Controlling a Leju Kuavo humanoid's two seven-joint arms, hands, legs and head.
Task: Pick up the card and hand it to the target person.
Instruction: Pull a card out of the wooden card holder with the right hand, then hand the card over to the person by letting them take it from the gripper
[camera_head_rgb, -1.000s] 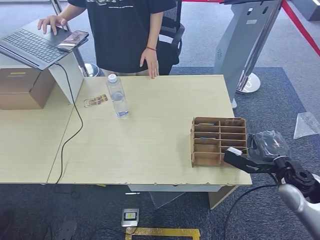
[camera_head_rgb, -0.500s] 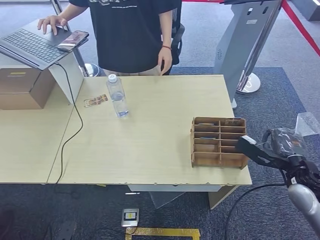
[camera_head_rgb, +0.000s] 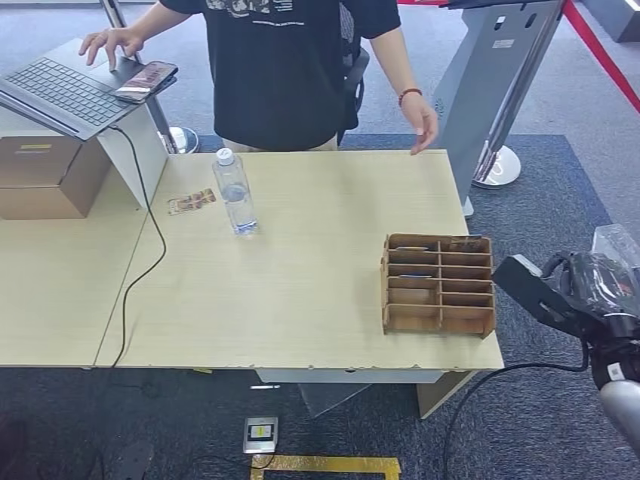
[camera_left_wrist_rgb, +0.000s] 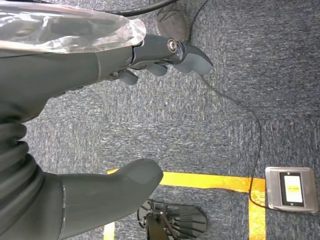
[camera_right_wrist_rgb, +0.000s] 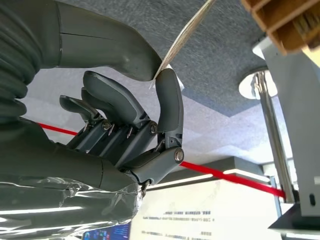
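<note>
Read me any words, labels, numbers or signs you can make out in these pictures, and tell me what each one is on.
Nothing can be read word for word.
Person's black shirt: pale print at the chest, cut off by the picture's edge.
Water bottle: no legible label.
Card strip on the table: pattern too small.
White panel in the right wrist view: lines of print, blurred.
Floor box: yellow label, too small.

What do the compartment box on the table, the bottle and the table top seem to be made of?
Compartment box: probably thin wood or fibreboard, brown and matt, with slotted dividers and darker cut edges. Bottle: clear plastic, it seems; you can see through it, and its cap is white. Table top: pale wood-grain surface, likely laminate, smooth with a low sheen.
</note>
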